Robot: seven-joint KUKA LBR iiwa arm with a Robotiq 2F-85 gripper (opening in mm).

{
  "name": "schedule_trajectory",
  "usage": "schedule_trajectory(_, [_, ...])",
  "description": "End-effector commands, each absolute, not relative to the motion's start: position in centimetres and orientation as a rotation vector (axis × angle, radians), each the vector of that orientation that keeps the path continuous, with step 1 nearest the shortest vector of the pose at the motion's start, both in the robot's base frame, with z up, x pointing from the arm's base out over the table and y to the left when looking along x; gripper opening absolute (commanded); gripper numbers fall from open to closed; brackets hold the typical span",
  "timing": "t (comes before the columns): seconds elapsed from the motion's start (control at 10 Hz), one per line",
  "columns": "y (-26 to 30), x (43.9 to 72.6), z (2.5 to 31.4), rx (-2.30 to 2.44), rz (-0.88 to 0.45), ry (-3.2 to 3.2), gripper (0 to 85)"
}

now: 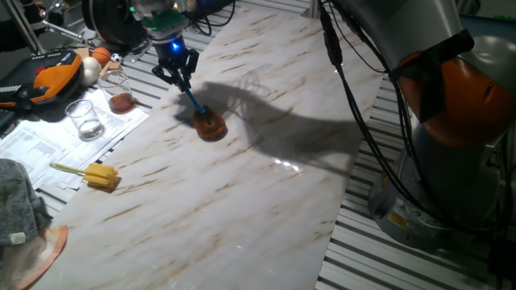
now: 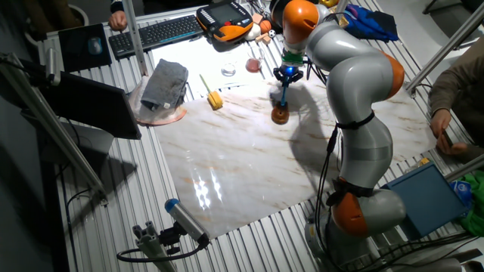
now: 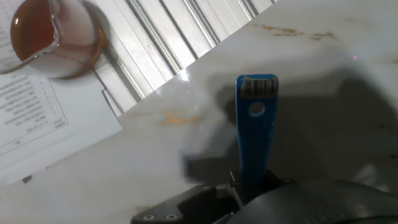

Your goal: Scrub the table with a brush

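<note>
The brush has a thin bright-blue handle (image 1: 190,97) and a round reddish-brown head (image 1: 211,126) that rests on the white marble-patterned table (image 1: 266,201). My gripper (image 1: 178,74) is shut on the upper end of the handle and holds the brush tilted, head down on the slab near its far left edge. In the other fixed view the gripper (image 2: 286,75) holds the brush (image 2: 280,113) the same way on the table (image 2: 249,174). In the hand view the blue handle (image 3: 255,124) sticks up out of the jaws; the head is hidden.
A yellow sponge on a stick (image 1: 98,176) lies at the slab's left edge. Two glass beakers (image 1: 121,91), one with brown liquid, stand on papers (image 1: 48,141) on the grating. A grey cloth (image 1: 18,205) lies front left. An orange-and-black pendant (image 1: 48,76) sits at the back.
</note>
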State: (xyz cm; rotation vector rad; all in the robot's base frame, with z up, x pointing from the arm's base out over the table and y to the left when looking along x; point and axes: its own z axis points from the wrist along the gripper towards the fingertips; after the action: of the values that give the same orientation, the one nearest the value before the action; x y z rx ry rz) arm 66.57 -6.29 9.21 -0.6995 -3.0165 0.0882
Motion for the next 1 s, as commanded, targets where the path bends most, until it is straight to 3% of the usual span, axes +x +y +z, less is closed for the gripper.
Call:
schedule_trajectory(0.0, [-6.3,66.6,9.2,-0.667,0.110,-3.014,0.0])
schedule_trajectory(0.6, [-6.3,66.6,9.2,-0.544,0.021,-3.018,0.0])
schedule_trajectory(0.9, [-5.0,67.2,9.3,-0.633,0.054,-2.990,0.0])
